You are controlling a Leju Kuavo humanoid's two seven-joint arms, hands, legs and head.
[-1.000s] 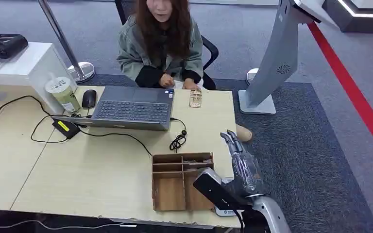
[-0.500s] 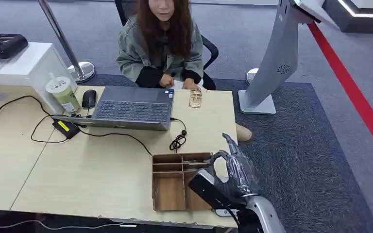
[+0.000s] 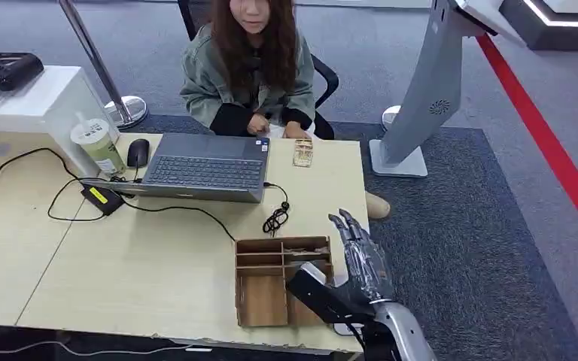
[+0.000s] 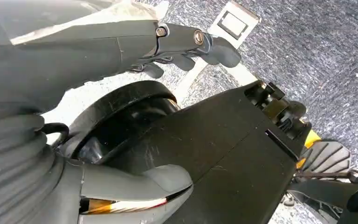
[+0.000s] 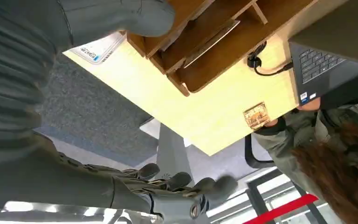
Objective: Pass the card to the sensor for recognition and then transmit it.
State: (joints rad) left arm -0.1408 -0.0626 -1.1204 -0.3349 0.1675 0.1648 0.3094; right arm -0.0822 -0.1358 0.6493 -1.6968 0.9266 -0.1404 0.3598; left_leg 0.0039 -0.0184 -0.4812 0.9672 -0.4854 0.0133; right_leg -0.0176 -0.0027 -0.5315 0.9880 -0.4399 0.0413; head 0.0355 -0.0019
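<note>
My right hand hangs open above the table's front right corner, just right of a brown cardboard divider box; its fingers point away from me and hold nothing. In the right wrist view the right hand is spread wide, with the divider box between thumb and fingers, apart from both. A thin card lies slanted in one narrow compartment. A white device with blue print lies flat by the table edge beside the box, partly under my wrist. My left hand hangs open over the floor.
A person sits at the far side behind an open laptop. A small gold object lies near the person's hands. A coiled black cable, a mouse and a cup are on the table. A grey kiosk stand rises at the right.
My right hand has shifted left toward the divider box and lower in the picture; a finger that curled out half a second ago is straight again.
</note>
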